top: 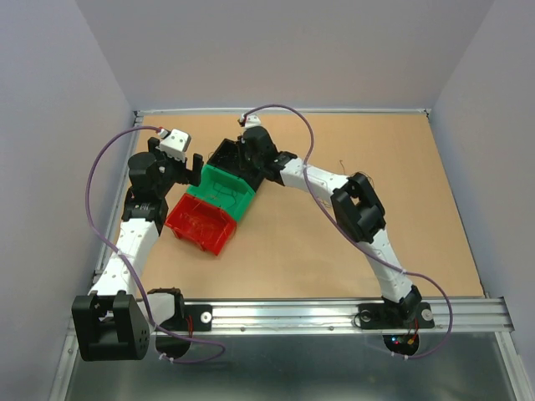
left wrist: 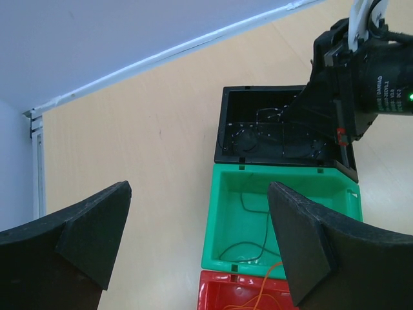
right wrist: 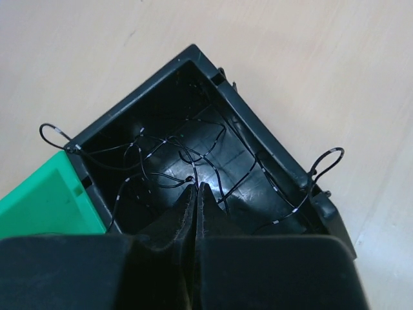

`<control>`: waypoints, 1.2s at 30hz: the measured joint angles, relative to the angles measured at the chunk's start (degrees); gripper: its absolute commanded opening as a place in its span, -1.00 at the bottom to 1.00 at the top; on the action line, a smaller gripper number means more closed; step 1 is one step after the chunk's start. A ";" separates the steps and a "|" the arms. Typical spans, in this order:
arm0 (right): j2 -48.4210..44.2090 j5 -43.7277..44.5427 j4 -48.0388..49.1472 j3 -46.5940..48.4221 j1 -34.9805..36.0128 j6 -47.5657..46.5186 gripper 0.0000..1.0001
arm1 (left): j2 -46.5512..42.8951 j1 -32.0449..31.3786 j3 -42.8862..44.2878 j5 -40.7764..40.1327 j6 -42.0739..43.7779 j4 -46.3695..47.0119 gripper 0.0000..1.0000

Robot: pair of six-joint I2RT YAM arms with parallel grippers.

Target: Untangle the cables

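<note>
Though hidden overhead, dark cables [right wrist: 169, 150] perhaps touch the closed right claw [right wrist: 195, 188].

one black bin [left wrist: 220, 126], one green bin [left wrist: 224, 216], one red bin [left wrist: 216, 280]; cables [right wrist: 187, 155], seemingly several, tangled.

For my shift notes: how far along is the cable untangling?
Done: an orange wire lies in the red bin, one dark strand in the green bin. In hand: the right gripper, shut, is down among the dark wires in the black bin; a pinch is unclear. The left gripper is open. Left: those dark wires cross, loops over the rim.
</note>
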 measured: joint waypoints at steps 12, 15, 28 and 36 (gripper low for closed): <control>8.79 -9.25 -0.24 1.77 -2.25 3.45 -0.99 | 0.00 0.00 0.00 -0.07 0.00 0.00 0.98; 8.79 -10.29 -0.48 1.77 -3.21 3.02 -0.95 | 0.07 0.00 0.00 -0.07 -0.02 0.02 0.98; 5.35 -8.92 -4.92 1.77 -3.52 -2.40 -0.33 | 1.49 0.00 -0.02 -0.74 0.00 -0.02 0.98; -1.55 -8.70 -5.40 1.22 -3.56 -3.52 0.21 | 1.49 0.00 0.00 -0.92 0.00 -0.04 0.98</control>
